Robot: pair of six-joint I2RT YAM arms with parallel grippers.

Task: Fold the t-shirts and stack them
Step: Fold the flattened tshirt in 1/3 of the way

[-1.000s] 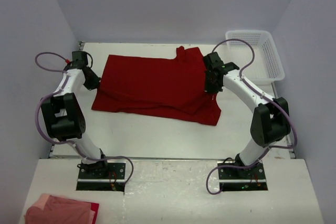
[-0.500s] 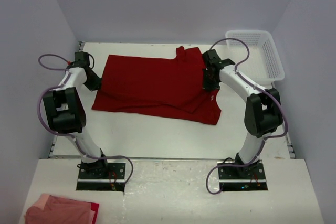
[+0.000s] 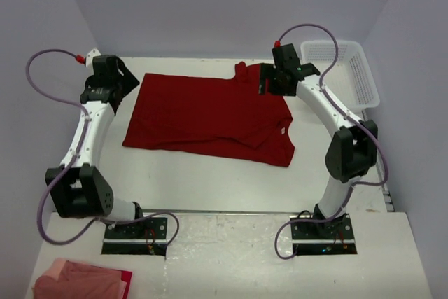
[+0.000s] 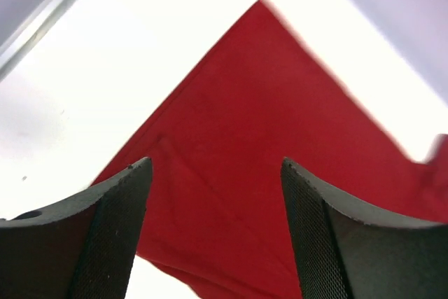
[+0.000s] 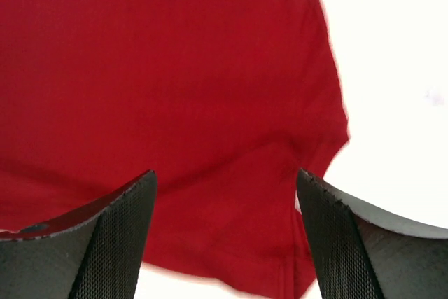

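A deep red t-shirt lies folded lengthwise on the white table, with a sleeve bunched at its far right and a small white label near the right end. My left gripper hovers open above the shirt's far left corner; in the left wrist view the left gripper has only the red t-shirt far below it. My right gripper hangs open over the far right part by the sleeve. In the right wrist view the right gripper holds nothing, and the t-shirt lies beneath.
A white mesh basket stands at the table's far right corner, close behind the right arm. A heap of pink and red cloth lies on the near ledge at the bottom left. Walls close in the table on both sides and at the back.
Both grippers were shut low at the shirt's left and right edges; now both have opened and risen clear of it, toward the back. The shirt lies flat, let go.
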